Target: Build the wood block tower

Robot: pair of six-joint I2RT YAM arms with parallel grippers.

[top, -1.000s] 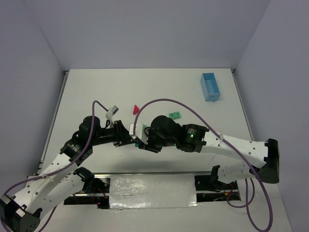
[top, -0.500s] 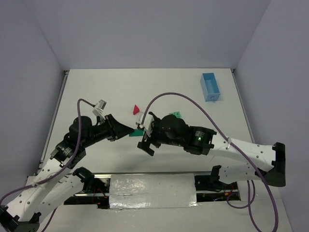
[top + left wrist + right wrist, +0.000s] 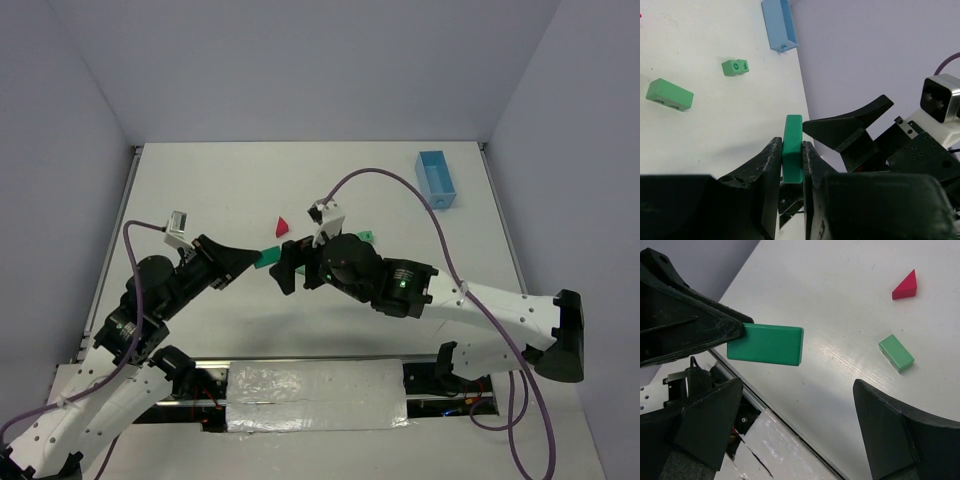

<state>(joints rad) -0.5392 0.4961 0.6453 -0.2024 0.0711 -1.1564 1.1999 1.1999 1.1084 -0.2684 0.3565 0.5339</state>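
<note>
Holding a flat green rectangular wooden block [image 3: 267, 256] [image 3: 792, 147] [image 3: 766, 344] in the air above the white table [image 3: 220, 190], pinching it by one end in the narrowed left gripper [image 3: 252, 261] [image 3: 791, 156]. Spreading the right gripper [image 3: 290, 268] [image 3: 797, 387] wide just beside that block, clasping nothing. Showing, lying on the table beyond, a small green wooden block printed "G" and "F" [image 3: 365, 237] [image 3: 735, 67], a longer plain green wooden block [image 3: 670, 94], a red triangular wooden piece [image 3: 282, 226] [image 3: 905, 285], and, well apart near the far right edge, a light blue rectangular tray [image 3: 435, 179] [image 3: 779, 24].
</note>
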